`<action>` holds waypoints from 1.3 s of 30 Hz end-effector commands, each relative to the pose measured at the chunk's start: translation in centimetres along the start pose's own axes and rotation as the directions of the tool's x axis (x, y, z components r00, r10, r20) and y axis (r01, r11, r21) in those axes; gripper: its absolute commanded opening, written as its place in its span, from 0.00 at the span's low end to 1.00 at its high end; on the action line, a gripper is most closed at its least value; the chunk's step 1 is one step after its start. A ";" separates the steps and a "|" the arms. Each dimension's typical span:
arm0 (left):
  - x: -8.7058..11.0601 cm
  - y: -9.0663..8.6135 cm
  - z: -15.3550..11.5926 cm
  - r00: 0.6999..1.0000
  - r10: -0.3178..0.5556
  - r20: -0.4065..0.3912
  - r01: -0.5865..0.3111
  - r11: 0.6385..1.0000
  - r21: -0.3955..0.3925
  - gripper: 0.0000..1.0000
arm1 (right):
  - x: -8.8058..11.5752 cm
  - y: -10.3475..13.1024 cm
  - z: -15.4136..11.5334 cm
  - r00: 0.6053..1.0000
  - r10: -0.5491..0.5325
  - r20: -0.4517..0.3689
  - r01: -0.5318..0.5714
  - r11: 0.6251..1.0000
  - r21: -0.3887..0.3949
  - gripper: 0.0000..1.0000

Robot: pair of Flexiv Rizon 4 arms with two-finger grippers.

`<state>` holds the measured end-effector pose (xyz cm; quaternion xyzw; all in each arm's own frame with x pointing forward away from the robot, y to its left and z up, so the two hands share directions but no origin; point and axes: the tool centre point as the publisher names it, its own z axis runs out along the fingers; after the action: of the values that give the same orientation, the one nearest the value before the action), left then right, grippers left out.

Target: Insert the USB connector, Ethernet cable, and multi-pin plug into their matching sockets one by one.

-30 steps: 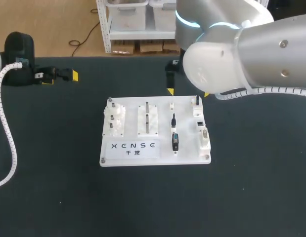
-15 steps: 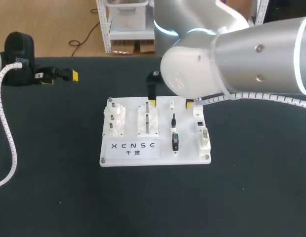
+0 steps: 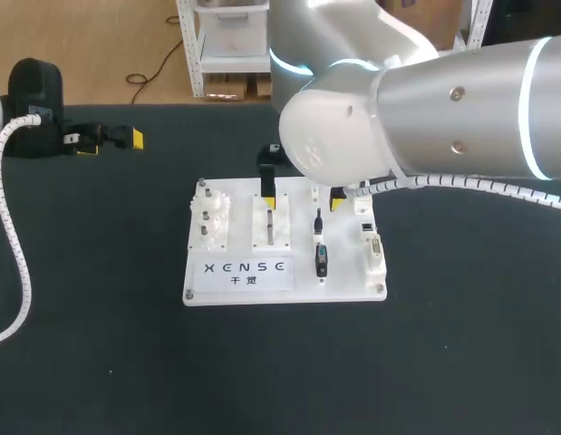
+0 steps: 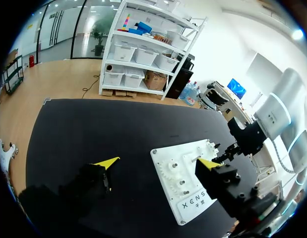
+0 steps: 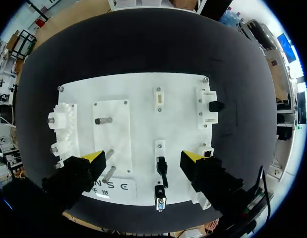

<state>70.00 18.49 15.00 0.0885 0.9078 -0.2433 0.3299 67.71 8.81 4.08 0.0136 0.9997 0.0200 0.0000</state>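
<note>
The white board lies in the middle of the dark table. The right gripper hangs over the board's back half, its fingers spread wide with nothing between them.

The USB connector is a short black block with a silvery mouth. It lies in the board's middle strip, close to the edge with the lettering. Just beyond it in the same strip is a slim black plug, under the gap between the fingers and touching neither. I cannot tell whether either one sits in a socket.

A black stub sits in a white holder ahead of the right finger. White gear wheels and metal pegs fill the board's other side.

The left gripper is at the table's back left, well apart from the board, fingers open and empty.
</note>
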 end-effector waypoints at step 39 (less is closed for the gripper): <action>0.0 0.0 0.0 1.000 0.000 0.000 0.000 1.000 0.000 1.00 | 1.8 -2.7 2.0 0.999 -0.042 -0.007 0.043 0.996 0.074 0.68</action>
<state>70.00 18.49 15.00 0.0885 0.9078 -0.2433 0.3299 65.97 6.31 2.05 -0.0075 0.9998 -0.0180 -0.0035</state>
